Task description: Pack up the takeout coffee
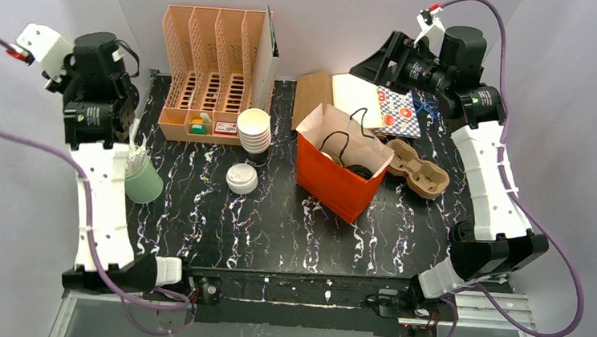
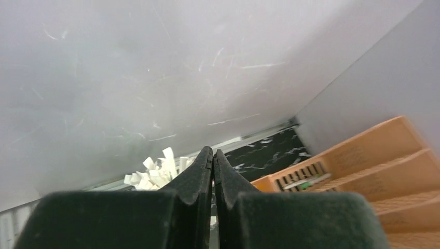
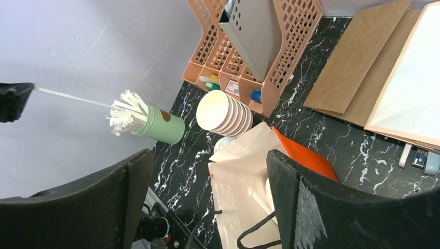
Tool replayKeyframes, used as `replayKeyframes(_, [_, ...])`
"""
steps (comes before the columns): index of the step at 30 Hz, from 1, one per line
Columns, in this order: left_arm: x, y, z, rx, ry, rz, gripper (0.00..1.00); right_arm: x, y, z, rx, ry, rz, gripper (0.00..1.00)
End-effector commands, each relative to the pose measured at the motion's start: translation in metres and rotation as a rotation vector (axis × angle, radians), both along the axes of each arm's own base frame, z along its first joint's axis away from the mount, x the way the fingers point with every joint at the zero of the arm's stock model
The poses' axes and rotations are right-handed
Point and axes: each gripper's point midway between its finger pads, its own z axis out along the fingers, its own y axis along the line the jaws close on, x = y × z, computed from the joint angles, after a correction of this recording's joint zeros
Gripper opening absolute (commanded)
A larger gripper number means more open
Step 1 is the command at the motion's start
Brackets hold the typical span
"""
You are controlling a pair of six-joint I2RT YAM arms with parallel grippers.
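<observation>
The takeout coffee stands inside the orange paper bag (image 1: 340, 189) at mid-table. Only its white lid (image 1: 329, 158) and black lid (image 1: 357, 171) show; the cup bodies are hidden by the bag walls. My left gripper (image 1: 131, 131) is raised above the pale green cup (image 1: 145, 184) of white straws at the left. Its fingers (image 2: 213, 153) are pressed together, shut on one thin white straw (image 3: 72, 97) that runs down to the bundle (image 3: 123, 111). My right gripper (image 3: 207, 158) hangs high over the back right, open and empty, looking down on the bag (image 3: 306, 158).
A stack of lidless white cups (image 1: 254, 130) and a loose white lid (image 1: 241, 178) sit left of the bag. A peach desk organizer (image 1: 206, 73) stands at the back. A cardboard cup carrier (image 1: 420, 172), flat paper bags (image 1: 314, 94) and a patterned napkin (image 1: 400, 112) lie at the back right.
</observation>
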Motion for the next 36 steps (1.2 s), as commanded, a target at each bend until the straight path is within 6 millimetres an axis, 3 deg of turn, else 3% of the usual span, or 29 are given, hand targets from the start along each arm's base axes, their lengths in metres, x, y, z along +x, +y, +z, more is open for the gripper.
replayKeyframes(1, [-0.013, -0.02, 0.058, -0.013, -0.281, -0.138, 0.0, -0.016, 0.0, 0.031, 0.036, -0.107, 0.018, 0.88])
replayKeyframes(5, [0.032, -0.08, 0.085, -0.18, -0.535, -0.503, 0.0, -0.018, -0.003, 0.031, 0.039, -0.122, 0.005, 0.88])
replayKeyframes(8, [0.074, -0.133, 0.089, -0.387, -0.642, -0.766, 0.0, -0.02, -0.008, 0.035, 0.04, -0.135, -0.028, 0.89])
replayKeyframes(10, [0.094, -0.157, 0.086, -0.5, -0.671, -0.88, 0.0, -0.024, -0.013, 0.041, 0.049, -0.163, -0.053, 0.89])
replayKeyframes(17, [0.13, -0.238, 0.092, -0.641, -0.644, -1.195, 0.0, -0.034, -0.026, 0.046, 0.044, -0.209, -0.117, 0.91])
replayKeyframes(23, [0.134, -0.348, 0.091, -0.715, -0.555, -1.445, 0.0, -0.034, -0.032, 0.046, 0.037, -0.247, -0.149, 0.91])
replayKeyframes(26, [0.124, -0.398, 0.094, -0.72, -0.52, -1.567, 0.0, -0.031, -0.035, 0.046, 0.027, -0.263, -0.169, 0.91])
replayKeyframes(31, [0.1, -0.448, 0.11, -0.656, -0.517, -1.723, 0.0, -0.03, -0.039, 0.045, 0.024, -0.288, -0.19, 0.92])
replayKeyframes(36, [0.068, -0.474, 0.132, -0.588, -0.554, -1.855, 0.0, -0.029, -0.039, 0.043, 0.012, -0.304, -0.189, 0.92])
